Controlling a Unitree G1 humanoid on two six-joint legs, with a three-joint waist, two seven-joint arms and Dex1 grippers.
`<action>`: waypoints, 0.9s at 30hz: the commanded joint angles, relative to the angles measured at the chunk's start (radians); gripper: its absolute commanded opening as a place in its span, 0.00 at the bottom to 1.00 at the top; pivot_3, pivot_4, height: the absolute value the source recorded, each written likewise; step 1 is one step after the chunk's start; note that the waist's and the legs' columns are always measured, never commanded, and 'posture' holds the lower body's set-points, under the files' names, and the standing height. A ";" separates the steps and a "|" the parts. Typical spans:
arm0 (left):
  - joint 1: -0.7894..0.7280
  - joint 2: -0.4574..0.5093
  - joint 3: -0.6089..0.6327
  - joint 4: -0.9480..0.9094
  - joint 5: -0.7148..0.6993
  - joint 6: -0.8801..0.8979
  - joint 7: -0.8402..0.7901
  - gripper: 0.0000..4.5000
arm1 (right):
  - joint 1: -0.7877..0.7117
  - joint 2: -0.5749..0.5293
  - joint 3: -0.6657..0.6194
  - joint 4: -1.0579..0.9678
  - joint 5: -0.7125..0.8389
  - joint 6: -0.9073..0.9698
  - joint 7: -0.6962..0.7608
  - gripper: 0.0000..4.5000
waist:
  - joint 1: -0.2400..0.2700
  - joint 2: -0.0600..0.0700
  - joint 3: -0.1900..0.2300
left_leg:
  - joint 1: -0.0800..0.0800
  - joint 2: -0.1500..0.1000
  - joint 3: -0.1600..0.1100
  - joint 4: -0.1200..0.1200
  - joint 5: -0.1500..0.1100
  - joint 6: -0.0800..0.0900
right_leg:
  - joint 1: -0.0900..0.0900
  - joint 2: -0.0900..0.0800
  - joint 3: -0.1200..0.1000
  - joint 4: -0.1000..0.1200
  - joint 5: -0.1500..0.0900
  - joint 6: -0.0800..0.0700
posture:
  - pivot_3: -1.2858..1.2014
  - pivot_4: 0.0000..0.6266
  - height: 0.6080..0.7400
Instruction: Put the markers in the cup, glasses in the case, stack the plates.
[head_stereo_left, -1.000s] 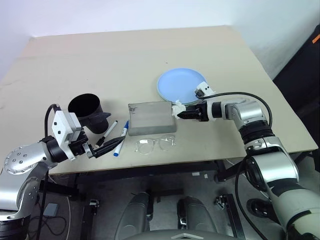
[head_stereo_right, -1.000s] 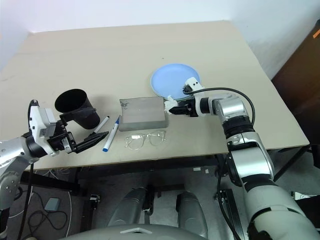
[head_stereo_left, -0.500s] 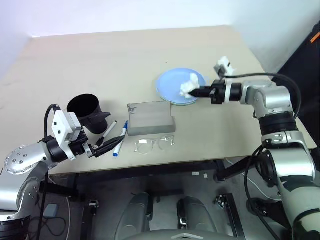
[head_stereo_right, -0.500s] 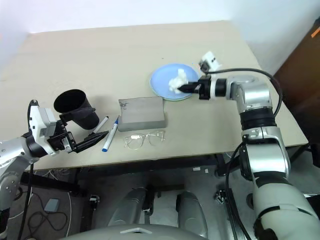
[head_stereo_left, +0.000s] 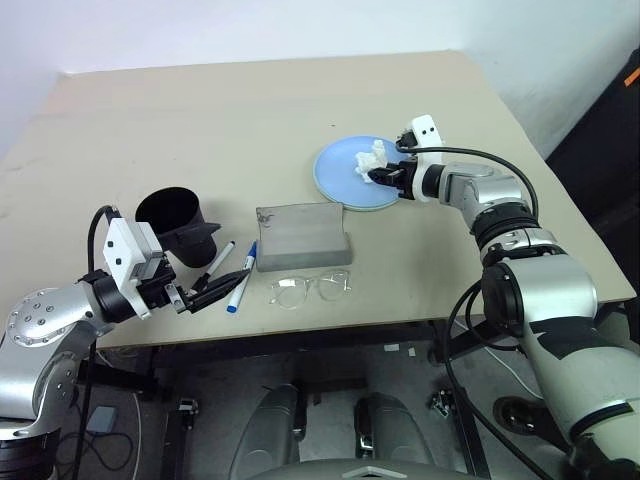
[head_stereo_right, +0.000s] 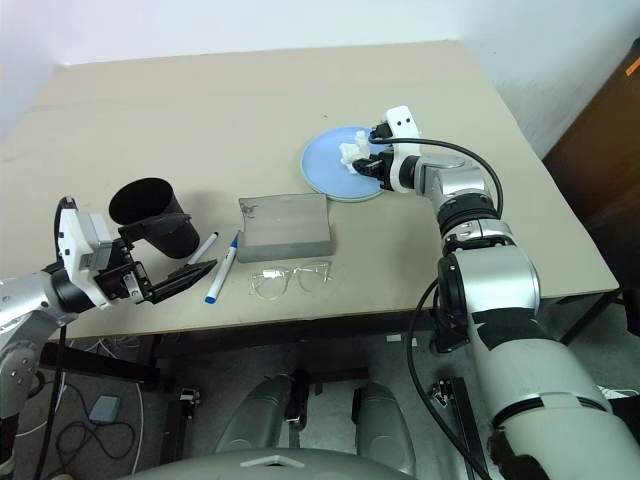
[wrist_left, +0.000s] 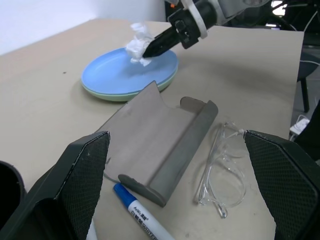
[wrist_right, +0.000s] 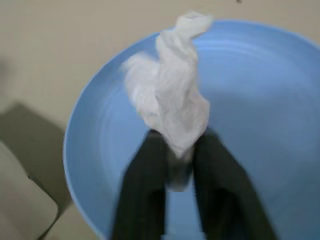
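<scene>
While your plates (head_stereo_left: 345, 175) already sit stacked mid-desk (head_stereo_left: 200, 110), blue over green, w/ right claw (head_stereo_left: 374, 176) pinching the tissue (head_stereo_left: 366, 160) above them, left claw (head_stereo_left: 215, 292) gapes idle, so case (head_stereo_left: 300, 236), cup (head_stereo_left: 172, 217), glasses (head_stereo_left: 308, 289), markers (head_stereo_left: 232, 275) remain untouched near the front edge.

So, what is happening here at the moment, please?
The right claw pinches a crumpled white tissue above the blue plate, which already sits stacked on the green plate. The left claw hangs open near the table's front edge, holding nothing. The two markers lie beside the black cup, and the glasses lie in front of the open grey case, not yet put away.
</scene>
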 joint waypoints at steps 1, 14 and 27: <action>-0.001 0.012 0.025 -0.028 -0.011 -0.006 0.000 1.00 | -0.058 -0.004 -0.016 0.000 -0.013 -0.038 0.006 0.49 | 0.000 0.000 0.000 | 0.000 0.000 0.000 0.000 0.000 0.000 | 0.000 0.000 0.000 0.000 0.000 0.000 | 0.52 0.24 0.79; 0.027 0.009 0.039 -0.016 -0.009 -0.026 -0.029 1.00 | -0.033 -0.052 0.089 -0.267 -0.017 0.067 0.468 0.98 | -0.001 0.000 0.000 | 0.000 0.000 0.000 0.000 -0.001 -0.001 | -0.004 0.000 0.000 0.000 0.000 0.000 | 0.52 0.24 0.79; 0.036 0.031 0.073 -0.007 -0.011 -0.013 -0.035 1.00 | 0.195 -0.055 0.360 -0.996 0.183 0.602 0.719 0.98 | 0.003 0.000 0.000 | -0.001 0.000 0.000 -0.003 -0.002 -0.002 | -0.007 -0.001 0.002 0.000 -0.002 -0.004 | 0.52 0.24 0.79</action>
